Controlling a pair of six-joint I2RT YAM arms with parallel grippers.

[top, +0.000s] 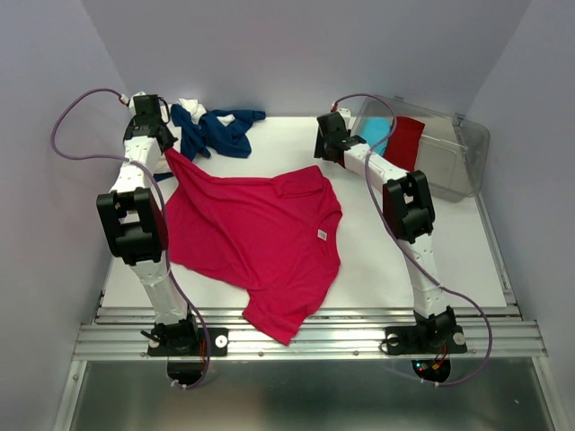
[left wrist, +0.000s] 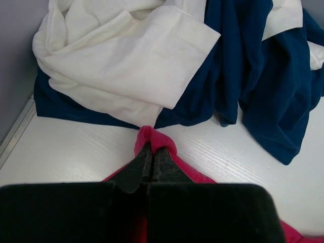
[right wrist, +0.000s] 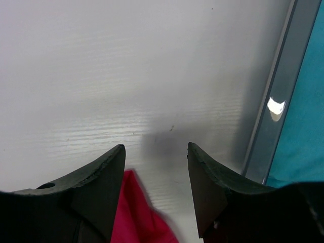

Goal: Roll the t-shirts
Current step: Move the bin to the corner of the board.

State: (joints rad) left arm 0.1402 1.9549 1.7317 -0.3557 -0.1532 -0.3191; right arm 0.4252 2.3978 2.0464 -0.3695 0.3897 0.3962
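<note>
The pink-red t-shirt point(top: 260, 233) lies loosely spread and wrinkled on the surface point(top: 404, 260), between the two hands and back toward the arm bases, with its small white label facing up. It looks thin, soft and light. It should drape, stretch and slide easily on the smooth top, so a pinch at a corner or hem seems the surest hold. A pull at one point alone would likely skew it.

The left hand point(top: 166, 149) is clamped on one upper corner. A small fold of pink cloth bulges past its fingertips point(left wrist: 162, 164), and that corner is drawn to a point toward it. Just ahead of this hand a navy tee point(left wrist: 263, 91) and a cream-white tee point(left wrist: 126, 66) are heaped together.

The right hand point(right wrist: 156, 152) has its fingers apart with nothing between them, and is tilted down close to the surface. The shirt's other upper corner lies just under one finger. To this hand's right stands a clear bin point(top: 458, 171) holding a light-blue roll point(top: 375, 131) and a darker red roll point(top: 409, 139). Both arms reach forward with their elbows raised.
</note>
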